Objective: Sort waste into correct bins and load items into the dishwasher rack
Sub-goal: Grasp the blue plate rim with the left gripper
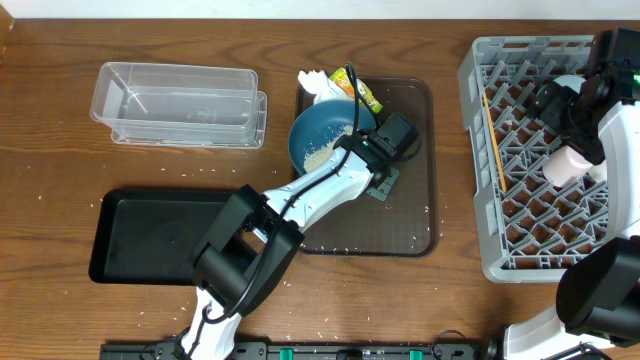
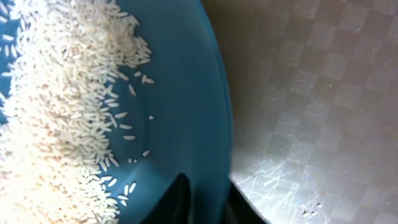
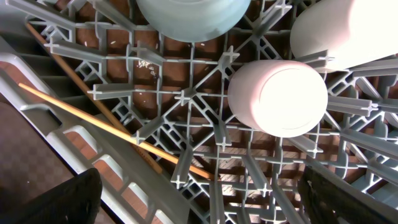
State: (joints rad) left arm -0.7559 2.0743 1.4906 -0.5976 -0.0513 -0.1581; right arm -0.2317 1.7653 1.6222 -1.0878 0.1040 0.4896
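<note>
Gripping the near rim of the dark blue plate (image 2: 186, 93) with the left gripper (image 2: 208, 200), jaws narrow, one dark finger (image 2: 179, 200) inside the rim and one outside. Shown close only from the left wrist: loose rice grains (image 2: 56, 93) heaped on the plate's left half, with the patterned brown serving tray (image 2: 311, 93) beneath.

Hanging over the dishwasher rack (image 3: 186, 96) with the right gripper (image 3: 199, 180), jaws wide, holding nothing. Shown close only from the right wrist: pink cup (image 3: 277, 96) ahead and right of the jaws, light blue bowl (image 3: 193, 15) and white cup (image 3: 348, 31) beyond, chopsticks (image 3: 93, 115) slanting left, all apart from the fingers.

Shown only from overhead: crumpled napkin (image 1: 318, 85) and snack wrapper (image 1: 362, 95) at the plate's far edge, black tray (image 1: 150, 235) near left, clear tub (image 1: 180, 105) beyond it.
</note>
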